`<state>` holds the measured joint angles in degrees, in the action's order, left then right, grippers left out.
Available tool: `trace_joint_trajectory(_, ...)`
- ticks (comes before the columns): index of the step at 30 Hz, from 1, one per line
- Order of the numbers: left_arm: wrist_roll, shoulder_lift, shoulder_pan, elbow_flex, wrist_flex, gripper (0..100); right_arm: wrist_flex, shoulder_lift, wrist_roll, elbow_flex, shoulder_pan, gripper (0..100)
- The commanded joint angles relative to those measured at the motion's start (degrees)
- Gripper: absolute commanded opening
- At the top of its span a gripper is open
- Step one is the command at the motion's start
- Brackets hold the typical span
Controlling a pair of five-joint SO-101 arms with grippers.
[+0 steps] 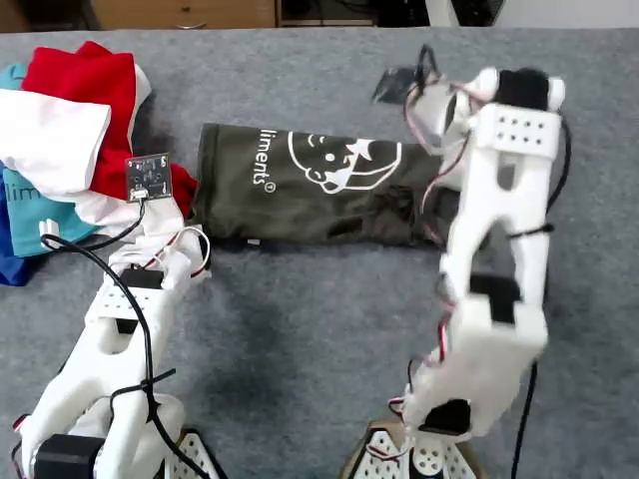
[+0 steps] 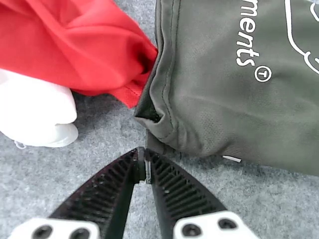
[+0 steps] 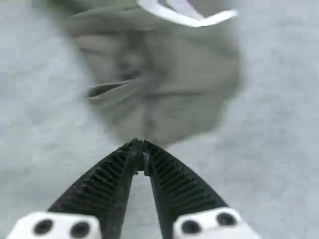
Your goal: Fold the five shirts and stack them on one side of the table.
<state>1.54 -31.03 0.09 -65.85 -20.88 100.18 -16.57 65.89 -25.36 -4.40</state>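
A dark olive shirt [image 1: 319, 185] with white print lies folded into a long strip across the middle of the table. My left gripper [image 2: 142, 162] is shut, its tips right at the strip's near left corner [image 2: 154, 124], with no cloth visible between them. My right gripper [image 3: 141, 149] is also shut, its tips at the edge of the olive shirt [image 3: 159, 84] at the strip's right end, under the right arm [image 1: 499, 200]. A red shirt [image 1: 90, 75] and a white shirt [image 1: 50, 140] lie crumpled at the far left.
A teal shirt [image 1: 30, 215] and a blue one [image 1: 8, 254] lie under the crumpled heap at the table's left edge. The red shirt [image 2: 70, 45] touches the olive strip's left end. Grey felt [image 1: 300, 329] lies bare between the two arms.
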Motion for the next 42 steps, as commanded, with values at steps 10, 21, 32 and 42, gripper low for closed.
trace_joint_trajectory(10, -0.62, -1.63, 0.53, 0.35, 1.05, 2, -28.31, 15.78, -1.76, 48.84, 6.29, 0.2)
trace_joint_trajectory(21, -0.62, -1.63, 0.53, 0.26, 1.05, 2, -28.92, -4.44, -2.81, 22.02, -1.80, 0.2)
trace_joint_trajectory(32, -0.62, -1.63, 0.53, 0.26, 0.97, 2, -19.78, -20.26, -2.90, -11.56, -2.15, 0.2)
trace_joint_trajectory(42, -0.62, -1.63, 0.53, 0.26, 0.97, 2, 2.37, -19.82, -6.77, -26.07, -0.40, 0.2)
